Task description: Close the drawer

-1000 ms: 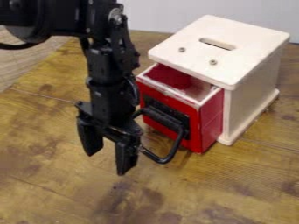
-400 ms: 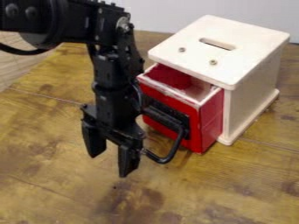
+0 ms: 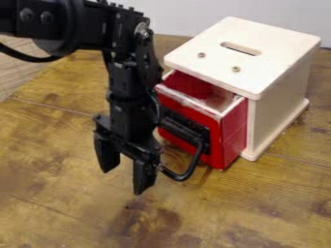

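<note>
The glossy red drawer is pulled partly out of the small cream wooden box, with its inside showing at the top. Its black loop handle sticks out toward the front left. My black gripper hangs fingers down just left of the handle, close above the table. Its two fingers stand apart and hold nothing. The right finger is right next to the handle loop; I cannot tell whether it touches.
The worn wooden table spreads to the front and left. The box top has a slot and two small screws. My black arm reaches in from the upper left and hides the drawer's left edge.
The arm and gripper have shifted slightly to the right toward the handle. The drawer has not visibly moved.
</note>
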Motion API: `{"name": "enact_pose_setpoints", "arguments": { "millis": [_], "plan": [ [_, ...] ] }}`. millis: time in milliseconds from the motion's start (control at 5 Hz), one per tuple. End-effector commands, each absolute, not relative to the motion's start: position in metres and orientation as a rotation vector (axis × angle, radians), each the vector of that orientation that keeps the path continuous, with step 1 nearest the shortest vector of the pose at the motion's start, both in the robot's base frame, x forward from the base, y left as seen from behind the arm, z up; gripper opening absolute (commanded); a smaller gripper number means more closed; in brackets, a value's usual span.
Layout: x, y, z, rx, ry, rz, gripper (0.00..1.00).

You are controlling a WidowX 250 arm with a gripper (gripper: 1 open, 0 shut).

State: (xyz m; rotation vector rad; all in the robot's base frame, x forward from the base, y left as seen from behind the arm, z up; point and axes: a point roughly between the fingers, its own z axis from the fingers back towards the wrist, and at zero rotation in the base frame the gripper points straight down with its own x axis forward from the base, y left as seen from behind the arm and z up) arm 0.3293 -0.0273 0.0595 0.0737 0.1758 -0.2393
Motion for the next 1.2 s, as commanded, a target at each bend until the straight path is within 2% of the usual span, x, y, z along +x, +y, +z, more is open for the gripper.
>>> {"name": "enact_pose_setpoints", "arguments": {
  "millis": [0,400,1000],
  "plan": [
    [0.342,-0.025,0.073,0.089,0.121,-0.246,1.00],
    [0.349,-0.021,0.069,0.095,0.124,-0.247,1.00],
    [0.383,-0.014,0.069,0.109,0.096,-0.243,1.00]
  ]
}}
